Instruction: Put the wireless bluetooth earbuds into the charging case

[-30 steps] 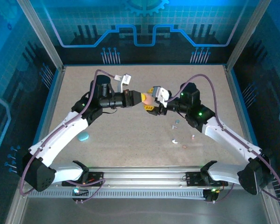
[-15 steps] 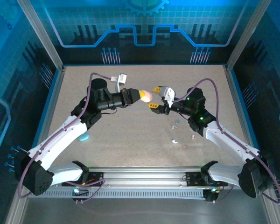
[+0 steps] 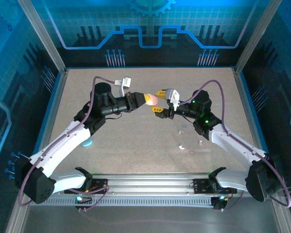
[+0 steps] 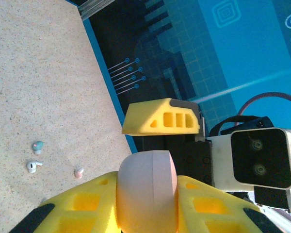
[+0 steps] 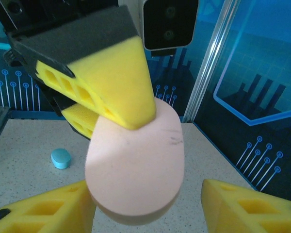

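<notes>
Top external view: a big flat table (image 3: 136,133) with a sandy, speckled top sits inside blue walls. The left arm (image 3: 63,144) and the right arm (image 3: 233,144) are long, white and black. They reach in from the near edge and meet over the middle of the table.

The left gripper (image 3: 146,99) has chunky yellow foam fingers with holes in them. They are squeezed tight on a pink case (image 3: 153,100), a smooth, rounded thing like a fat egg, held up in the air above the table.

The right gripper (image 3: 158,101) faces it with the same yellow wedge fingers spread wide, one on each side of the pink case. In the right wrist view one finger is just beside the case and the other has a clear gap, so this gripper is not squeezing anything.

A blue case (image 3: 87,141), smooth and round like a pebble, lies on the table by the left arm. The earbuds (image 3: 182,146) are tiny shiny bits, whitish, pale blue and pinkish. They lie loose on the table near the right arm, well apart from the pink case
</notes>
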You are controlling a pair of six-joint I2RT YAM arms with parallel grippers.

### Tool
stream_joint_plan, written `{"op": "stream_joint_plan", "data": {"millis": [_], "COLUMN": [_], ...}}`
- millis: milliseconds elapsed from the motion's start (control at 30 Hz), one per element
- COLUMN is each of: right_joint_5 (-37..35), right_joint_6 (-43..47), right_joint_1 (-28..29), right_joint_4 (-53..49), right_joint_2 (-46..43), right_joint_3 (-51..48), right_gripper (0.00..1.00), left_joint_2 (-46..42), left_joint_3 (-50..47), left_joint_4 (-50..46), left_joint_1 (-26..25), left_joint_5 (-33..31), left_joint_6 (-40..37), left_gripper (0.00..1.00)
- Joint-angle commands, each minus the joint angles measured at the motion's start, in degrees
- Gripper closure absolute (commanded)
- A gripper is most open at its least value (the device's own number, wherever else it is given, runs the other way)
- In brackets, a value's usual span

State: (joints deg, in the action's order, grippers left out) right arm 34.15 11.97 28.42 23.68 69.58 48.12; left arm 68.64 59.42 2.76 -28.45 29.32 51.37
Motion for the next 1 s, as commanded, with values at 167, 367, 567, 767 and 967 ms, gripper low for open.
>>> {"op": "stream_joint_plan", "data": {"millis": [167, 367, 567, 767, 967], "right_joint_5": [0.7, 0.8, 0.2, 0.7, 0.9], "right_joint_6": [-0.9, -2.1, -2.7, -1.7, -1.6], "right_joint_1": [0.6, 1.1, 1.3, 1.5, 1.8], "right_joint_4": [2.2, 3.3, 3.6, 0.4, -0.2], "right_joint_2": [-1.2, -0.6, -0.5, 0.2, 0.6], "right_joint_3": [2.0, 1.9, 2.0, 4.1, 4.7], "right_gripper": [0.49, 0.49, 0.49, 0.48, 0.49], "left_joint_2": [-1.8, -1.9, -2.2, -2.4, -2.5], "left_joint_3": [-0.8, -1.3, -1.5, -1.4, -1.5], "left_joint_4": [0.1, 0.6, 0.8, 1.1, 1.4], "left_joint_1": [-0.3, -0.2, -0.2, -0.3, -0.2], "left_joint_5": [-1.0, -0.6, -0.5, 0.1, 0.2], "left_joint_6": [0.5, 0.8, 1.0, 0.9, 1.0], "left_gripper": [0.81, 0.80, 0.79, 0.78, 0.78]}}
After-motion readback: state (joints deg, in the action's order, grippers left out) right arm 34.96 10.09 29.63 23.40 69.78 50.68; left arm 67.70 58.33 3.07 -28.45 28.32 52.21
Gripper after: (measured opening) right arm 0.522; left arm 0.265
